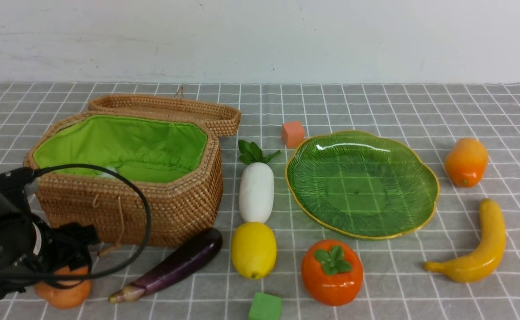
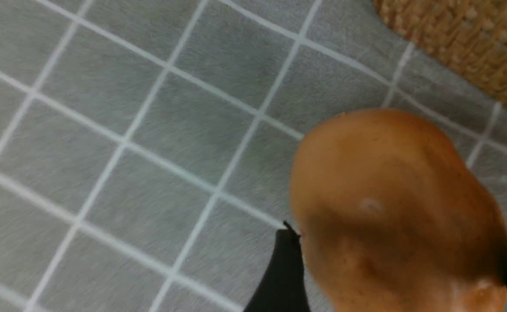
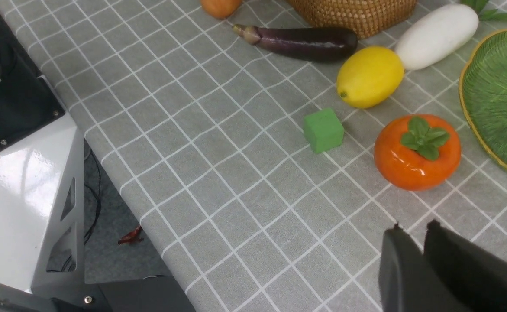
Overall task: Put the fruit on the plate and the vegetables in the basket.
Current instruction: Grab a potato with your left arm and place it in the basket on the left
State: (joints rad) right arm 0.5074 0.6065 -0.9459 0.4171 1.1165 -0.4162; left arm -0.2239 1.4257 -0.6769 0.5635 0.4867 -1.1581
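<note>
**A:** What did the front view show?

**B:** The basket (image 1: 171, 209) stood on the bench (image 1: 375, 106) at the left, its lid (image 1: 166, 109) lying open behind it. Just right of it lay the radish (image 1: 256, 191), its end touching the lemon (image 1: 253, 250). The eggplant (image 1: 175, 266) lay in front of the basket. The plate (image 1: 362, 184) was right of the radish, with the persimmon (image 1: 331, 272) near its front rim. The mango (image 1: 466, 161) and the banana (image 1: 477, 253) lay further right, apart from the plate. The left arm (image 1: 6, 240) covered the top of the potato (image 1: 64, 293), at the front left, near the basket.

**A:** And the left wrist view?

**B:** The potato lay on the bench, near the basket wall. The left pincer (image 2: 405, 232) had one finger (image 2: 281, 277) on each side of it, wide apart, both very near its skin. Whether it was grasping the potato or released, I could not tell.

**A:** The right wrist view?

**B:** The right pincer (image 3: 414, 227) hung over the bench, clenched, its fingers almost together and nothing between them. The persimmon, the green cube (image 3: 323, 130) and the lemon lay beyond it, apart from it.
</note>
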